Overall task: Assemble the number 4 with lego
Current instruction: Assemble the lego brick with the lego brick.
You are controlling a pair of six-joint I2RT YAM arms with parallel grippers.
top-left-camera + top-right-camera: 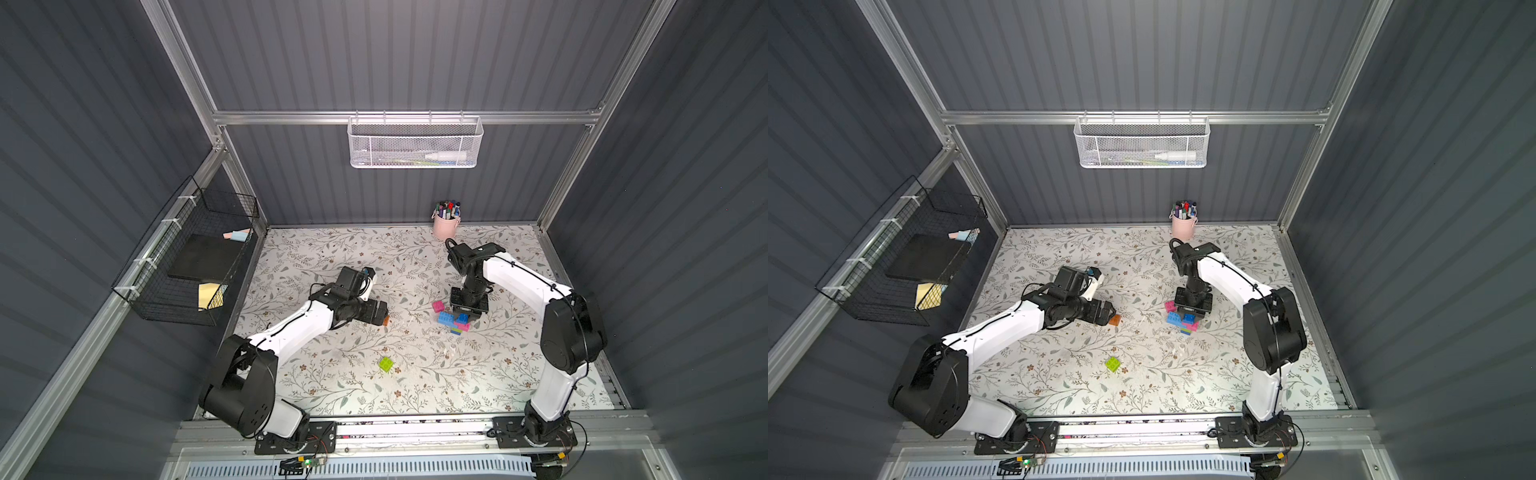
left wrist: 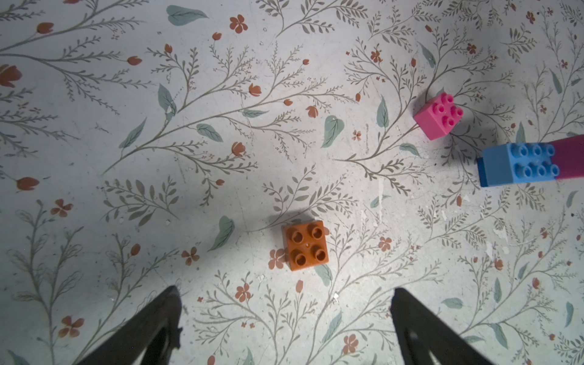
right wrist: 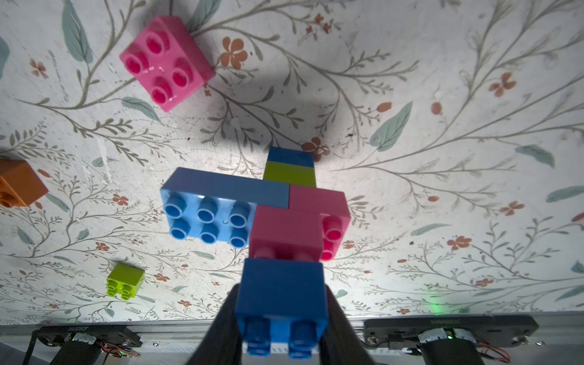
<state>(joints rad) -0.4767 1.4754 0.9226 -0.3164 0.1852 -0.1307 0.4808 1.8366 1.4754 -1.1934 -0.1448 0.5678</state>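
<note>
The right gripper [image 3: 281, 319] is clamped narrowly on the sides of a blue brick [image 3: 281, 290], leaving its underside free to press onto the pink end of the number 4 [image 3: 227, 189], which sits at 3 o'clock from the middle of the table [image 1: 316, 249]. Pink studs show in the seam, so it looks not fully seated. The left gripper [image 2: 286, 292] hangs spread wide above the orange brick [image 2: 305, 245], 9 o'clock of the figure, seemingly to straddle it, while a loose pink brick [image 1: 437, 306] and green brick [image 1: 385, 363] wait at 10 and 7 o'clock.

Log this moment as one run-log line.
left gripper: open, near orange brick | right gripper: shut on blue brick, at pink end of the number 4 | loose: pink brick, green brick
</note>
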